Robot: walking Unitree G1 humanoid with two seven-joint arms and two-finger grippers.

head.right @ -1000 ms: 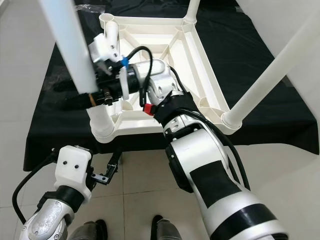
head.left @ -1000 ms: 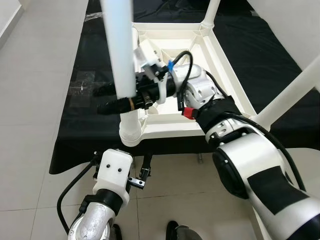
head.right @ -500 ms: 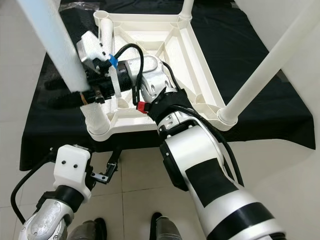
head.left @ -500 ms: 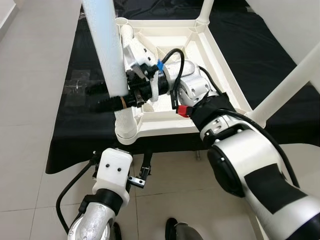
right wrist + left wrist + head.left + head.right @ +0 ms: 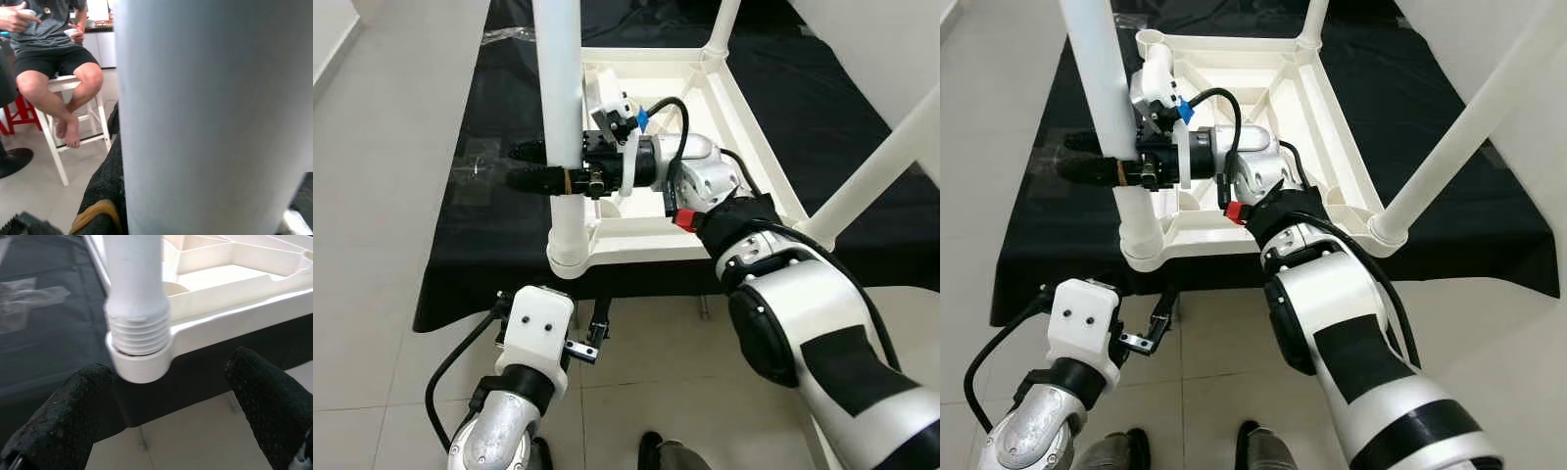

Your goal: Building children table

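Right claw [image 5: 543,176] clamps the white table leg [image 5: 560,88] just above its threaded corner socket [image 5: 139,364]; rigid, light, smooth plastic, best held low. Left claw [image 5: 161,426] gapes wide.

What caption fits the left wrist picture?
White table leg partly screwed into the upturned tabletop's corner socket, threads showing, left gripper open below.

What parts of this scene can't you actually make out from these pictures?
- Top of the white leg: cut off by the upper edge of the eye views.
- Right hand: its fingers' inner faces are hidden behind the leg, so the contact is unclear.
- Thread depth in the corner socket: blurred in the left wrist view.
- Seated person: cut off at the right wrist view's top edge.
- Left hand: finger bases cropped in the wrist view.
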